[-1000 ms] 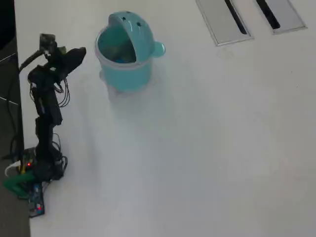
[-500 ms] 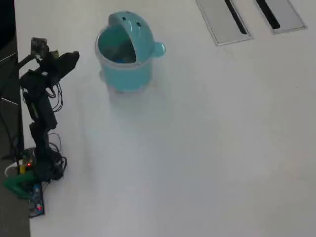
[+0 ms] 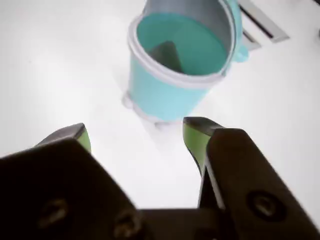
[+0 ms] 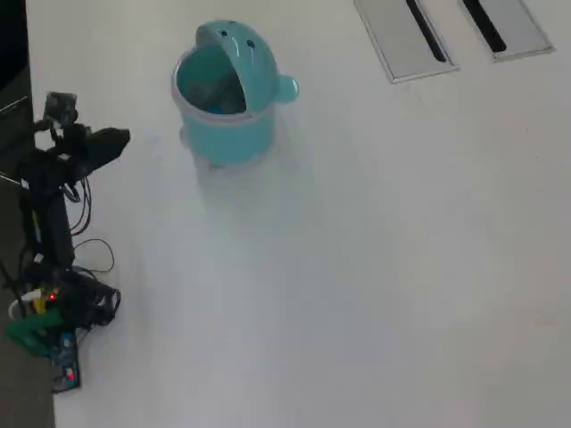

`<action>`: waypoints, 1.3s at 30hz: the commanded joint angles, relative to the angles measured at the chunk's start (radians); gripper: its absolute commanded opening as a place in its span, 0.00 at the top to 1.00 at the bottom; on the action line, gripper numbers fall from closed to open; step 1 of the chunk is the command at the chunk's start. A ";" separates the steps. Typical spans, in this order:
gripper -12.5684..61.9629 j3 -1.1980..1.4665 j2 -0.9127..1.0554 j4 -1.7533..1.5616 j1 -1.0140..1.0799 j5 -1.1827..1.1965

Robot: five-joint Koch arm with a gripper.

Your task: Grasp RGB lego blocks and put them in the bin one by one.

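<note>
1. Pincer [image 3: 135, 135] hung part open w/ nothing between its green-tipped jaws, just bare white worktop [image 3: 60, 75] below, per the wrist view.
2. Bin [image 4: 225, 116], the teal one, stood upright on the worktop, well apart from the arm [image 4: 53, 205], which sat folded near the left edge in the overhead view.
3. Lid [image 4: 236, 45] was tipped back, mouth exposed; knob [image 4: 287, 88] stuck out at right in the overhead view.
4. Lego blocks: none lay anywhere on the worktop. A dark shape and a faint bluish patch showed inside the bin, too blurred to tell if those were blocks.
5. Grey slotted panels [image 4: 406, 36] sat at top right in the overhead view, away from everything.
6. Step, my guess: drop-off phase over, arm near its rest pose. Task prob. complete or nearly so.
7. Next move, if any: locate a leftover block first; w/ none in sight, just park.
</note>
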 commanded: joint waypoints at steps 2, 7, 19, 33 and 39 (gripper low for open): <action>0.38 0.098 0.103 -0.069 0.006 0.046; 0.38 0.436 0.275 -0.264 0.011 0.146; 0.38 0.877 0.442 -0.641 0.018 0.236; 0.37 1.287 0.546 -1.207 0.114 0.545; 0.36 1.339 0.548 -1.284 0.164 0.810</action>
